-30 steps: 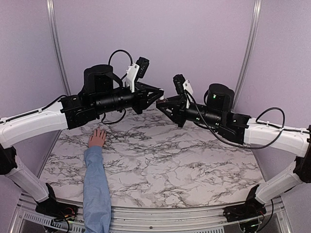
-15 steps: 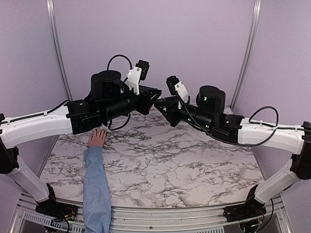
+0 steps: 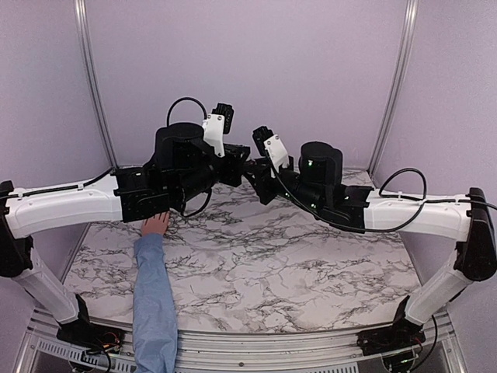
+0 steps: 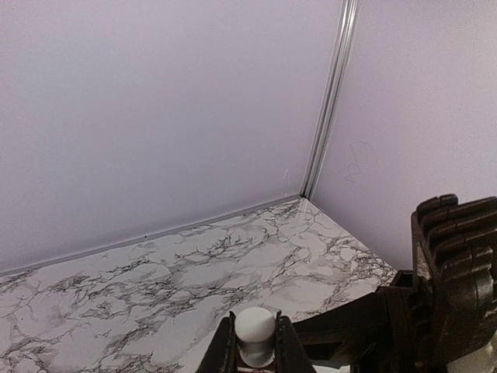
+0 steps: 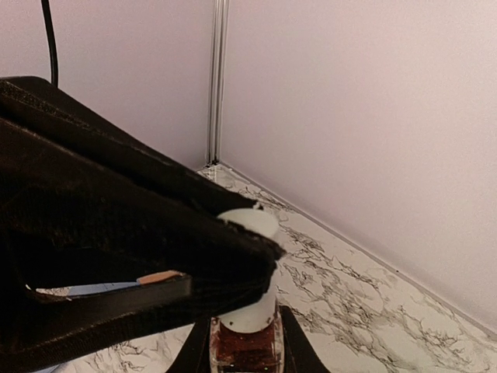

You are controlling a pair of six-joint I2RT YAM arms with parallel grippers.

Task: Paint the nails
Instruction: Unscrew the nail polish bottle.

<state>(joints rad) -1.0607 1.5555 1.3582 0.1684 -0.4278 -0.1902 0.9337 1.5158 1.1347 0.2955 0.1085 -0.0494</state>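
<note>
A white marble-patterned bench stands inside lilac walls. Two white-and-black robot arms reach in from its near corners and meet in the air above the middle of the far edge. The left arm crosses above the left side of the bench, and the right arm crosses above the right side.

A person's forearm in a light blue sleeve lies on the bench, running from the near edge up along the left edge. The hand rests palm down, with its fingers partly beneath the left arm. The nails are too small to make out. The hand seems laid flat to wait for painting, well apart from both grippers.

The right gripper is clamped around a small dark bottle and holds it upright. The left gripper is pinched onto the bottle's white cap from the opposite side. One gripper on the glass and one on the cap is probably a hold for twisting the cap off. The cap looks seated on the bottle, so painting has most likely not begun. No brush can be seen.
</note>
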